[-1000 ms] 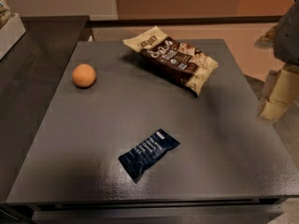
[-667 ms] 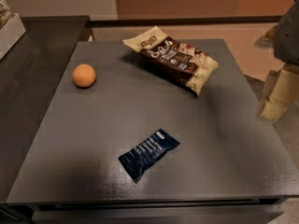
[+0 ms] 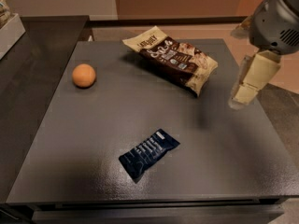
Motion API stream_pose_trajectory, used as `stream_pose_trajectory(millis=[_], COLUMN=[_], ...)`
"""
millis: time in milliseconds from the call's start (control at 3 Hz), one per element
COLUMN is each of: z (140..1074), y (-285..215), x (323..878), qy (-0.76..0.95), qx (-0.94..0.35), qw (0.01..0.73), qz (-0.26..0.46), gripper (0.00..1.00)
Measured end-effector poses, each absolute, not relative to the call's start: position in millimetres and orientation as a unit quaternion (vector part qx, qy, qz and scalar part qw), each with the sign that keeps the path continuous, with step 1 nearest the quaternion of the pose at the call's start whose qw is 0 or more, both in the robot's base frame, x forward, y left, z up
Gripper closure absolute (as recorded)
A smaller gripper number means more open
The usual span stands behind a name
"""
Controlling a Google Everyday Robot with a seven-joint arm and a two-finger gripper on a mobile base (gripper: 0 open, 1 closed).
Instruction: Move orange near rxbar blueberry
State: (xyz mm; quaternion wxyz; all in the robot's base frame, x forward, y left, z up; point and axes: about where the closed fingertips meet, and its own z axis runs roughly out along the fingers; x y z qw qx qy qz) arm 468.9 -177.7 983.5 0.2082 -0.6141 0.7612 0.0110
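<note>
Hanging right of the snack bag (image 3: 174, 59), the gripper (image 3: 241, 93) is above the table (image 3: 84, 139); it is spread wide open. The orange (image 3: 84, 75) sits well left of the bag, and the blue bar (image 3: 148, 153) lies in front of the bag, well apart from it.

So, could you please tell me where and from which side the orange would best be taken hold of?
I would grip the orange across its widest middle, coming straight down from above. It is round, so any side serves, and it sits alone on the table with nothing crowding it. The claw hangs at the table's right edge, so it must cross over first.
</note>
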Motion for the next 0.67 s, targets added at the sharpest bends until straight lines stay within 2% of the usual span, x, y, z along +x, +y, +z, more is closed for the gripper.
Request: stream_pose_trajectory(millis=[667], z=[985.4], y=[-110.5], x=[520.0], qy=[0.742], qx=[-0.621], qw=[0.247], qz=[0.046], gripper=[0.0])
